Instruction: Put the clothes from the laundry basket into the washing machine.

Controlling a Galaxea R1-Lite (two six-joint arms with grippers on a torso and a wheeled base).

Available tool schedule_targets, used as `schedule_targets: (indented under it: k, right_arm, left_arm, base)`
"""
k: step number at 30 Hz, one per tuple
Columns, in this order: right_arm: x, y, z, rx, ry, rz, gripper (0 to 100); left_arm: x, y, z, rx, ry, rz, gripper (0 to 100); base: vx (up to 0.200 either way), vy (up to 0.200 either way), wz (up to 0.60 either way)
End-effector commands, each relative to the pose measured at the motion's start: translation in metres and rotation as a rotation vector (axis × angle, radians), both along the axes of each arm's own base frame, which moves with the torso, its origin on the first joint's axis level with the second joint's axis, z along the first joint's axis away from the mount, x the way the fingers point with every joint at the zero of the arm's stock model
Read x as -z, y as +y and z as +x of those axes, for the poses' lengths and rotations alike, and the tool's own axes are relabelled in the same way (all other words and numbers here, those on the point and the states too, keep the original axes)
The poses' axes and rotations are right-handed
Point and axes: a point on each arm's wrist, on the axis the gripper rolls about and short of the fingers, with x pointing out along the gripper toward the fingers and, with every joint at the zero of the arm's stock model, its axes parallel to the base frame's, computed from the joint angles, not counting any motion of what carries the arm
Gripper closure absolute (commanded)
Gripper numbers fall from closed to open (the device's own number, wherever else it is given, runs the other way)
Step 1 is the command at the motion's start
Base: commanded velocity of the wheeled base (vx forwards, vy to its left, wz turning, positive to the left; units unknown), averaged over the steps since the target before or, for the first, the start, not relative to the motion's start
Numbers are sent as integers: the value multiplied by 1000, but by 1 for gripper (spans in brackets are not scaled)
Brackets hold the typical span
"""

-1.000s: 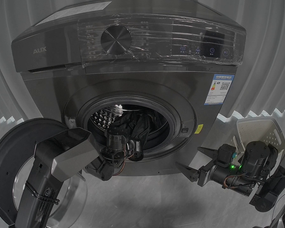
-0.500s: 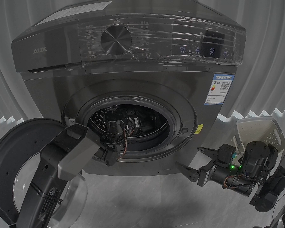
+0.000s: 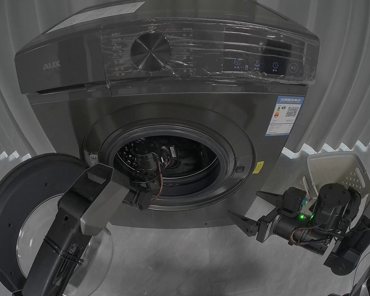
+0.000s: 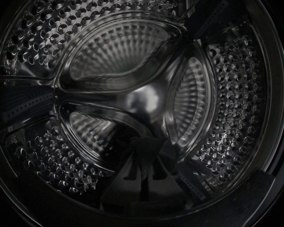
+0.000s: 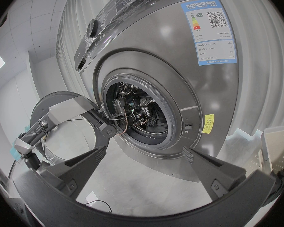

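Observation:
The grey washing machine [image 3: 172, 103] stands with its round door [image 3: 24, 186] swung open to the left. My left arm reaches through the opening, and my left gripper [image 3: 168, 153] is inside the drum [image 4: 142, 89]. A dark garment [image 5: 157, 120] lies low inside the drum; in the left wrist view it is a dark shape [image 4: 145, 155] against the shiny perforated wall. Whether the left gripper still holds it is unclear. My right gripper [image 3: 253, 208] hangs open and empty in front of the machine's lower right corner, beside the white laundry basket [image 3: 337, 169].
Pale curtains run behind and to both sides of the machine. The open door [image 5: 53, 104] takes up the floor space on the left. Bare grey floor [image 3: 201, 260] lies in front of the machine, between the two arms.
The left arm has pushed deeper into the drum. The dark garment that hung at the drum's mouth has gone inside with it. The right arm has not moved.

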Motion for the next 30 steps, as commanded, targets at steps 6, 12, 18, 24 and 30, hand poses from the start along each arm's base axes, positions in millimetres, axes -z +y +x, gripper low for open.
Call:
schedule_targets:
  k: [6,12,18,24,30]
  right_arm:
    - [0,0,0,0,1,-1,0]
    - [0,0,0,0,1,-1,0]
    - [1,0,0,0,3,-1,0]
    - [1,0,-1,-2,4,-2,0]
    - [1,-1,-1,1,6,-2,0]
  left_arm:
    - [5,1,0,0,10,6,0]
    - [6,0,-1,1,19,5,0]
    - [18,-1,-15,14,93,42,0]
    - [10,-5,-33,36,139,65,0]
    - [-7,2,-63,51,196,93,0]
  base:
    - [0,0,0]
    - [0,0,0]
    - [0,0,0]
    - [0,0,0]
    - [0,0,0]
